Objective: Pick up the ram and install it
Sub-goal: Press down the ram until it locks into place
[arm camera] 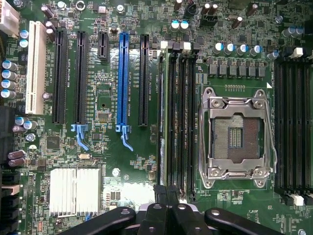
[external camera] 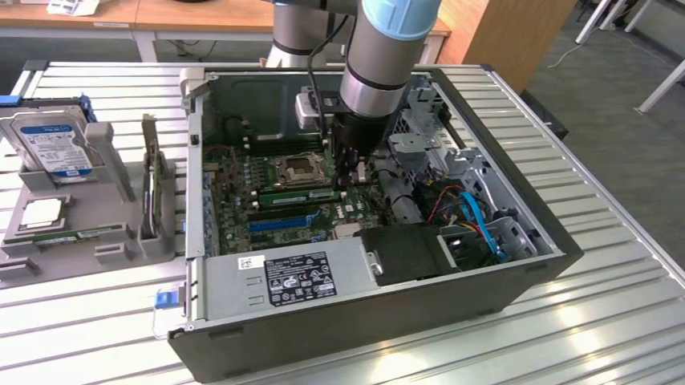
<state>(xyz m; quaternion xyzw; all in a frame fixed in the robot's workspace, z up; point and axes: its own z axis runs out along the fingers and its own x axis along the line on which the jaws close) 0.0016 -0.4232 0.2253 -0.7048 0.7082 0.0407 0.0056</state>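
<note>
Here, in the exterior view, the gripper reaches down inside the open computer case, beside the CPU socket, with the ram already lying in its slot just below; in the wrist view, closed fingers rest above the seated stick, so pressing evenly and vertically would likely matter most

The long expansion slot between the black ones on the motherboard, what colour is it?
Blue: the long plastic expansion slot is bright blue, clearest in the wrist view.
</note>
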